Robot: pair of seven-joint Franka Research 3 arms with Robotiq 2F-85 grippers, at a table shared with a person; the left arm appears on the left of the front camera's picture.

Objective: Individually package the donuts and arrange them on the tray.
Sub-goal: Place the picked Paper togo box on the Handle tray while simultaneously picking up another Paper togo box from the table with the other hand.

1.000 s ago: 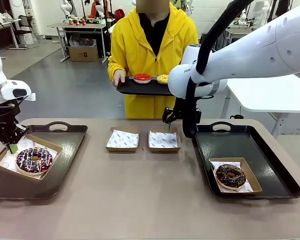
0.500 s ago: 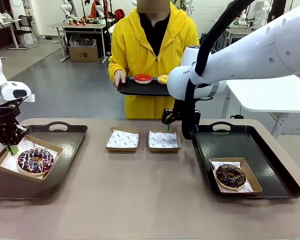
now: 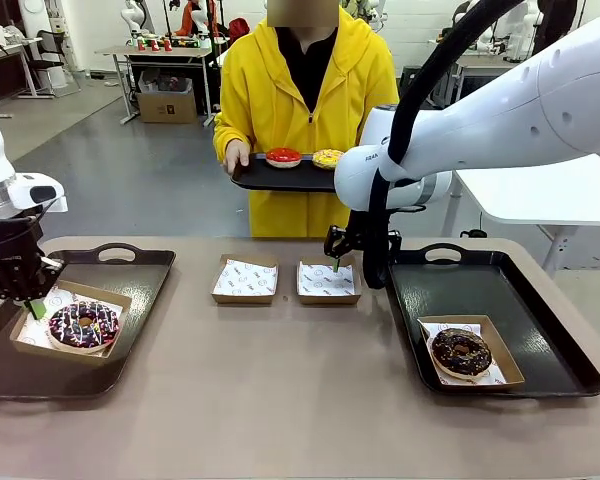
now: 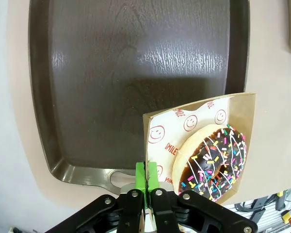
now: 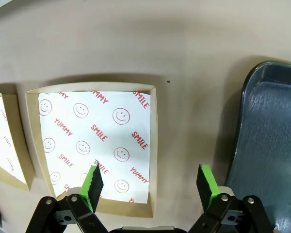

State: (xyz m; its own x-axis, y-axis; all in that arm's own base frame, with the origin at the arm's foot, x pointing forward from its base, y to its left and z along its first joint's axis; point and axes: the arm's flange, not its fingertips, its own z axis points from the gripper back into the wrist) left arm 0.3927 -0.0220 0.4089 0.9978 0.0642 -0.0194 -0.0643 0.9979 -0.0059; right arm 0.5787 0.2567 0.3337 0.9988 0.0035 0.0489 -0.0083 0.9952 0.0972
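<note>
Since a second ago the left hand (image 3: 32, 305) has carried its lined box (image 4: 245, 116) further onto the left tray (image 3: 150, 285) and brought it nearer level, while the right hand (image 3: 336, 264) has sunk closer to the empty box (image 3: 328, 281). The left hand is pinched tight on the lined box's rim, pads meeting through cardboard and paper, with the sprinkled donut (image 3: 83, 325) lying inside; whether the box's base rests on the tray I cannot tell. The right hand stands wide with nothing between its pads, just above the near edge of the empty box. The chocolate donut (image 3: 461, 351) sits boxed on the right tray (image 3: 460, 290). The red-iced donut (image 3: 283, 157) and yellow-iced donut (image 3: 327, 158) lie on a small tray (image 3: 255, 180) that the person holds beyond the worktop (image 3: 280, 400). The donuts are probably light and soft, with icing that smears or dents under a pinch, so the box is the safer place to grip. Thin cardboard held by one rim likely sags, so it wants a slow, level carry
</note>
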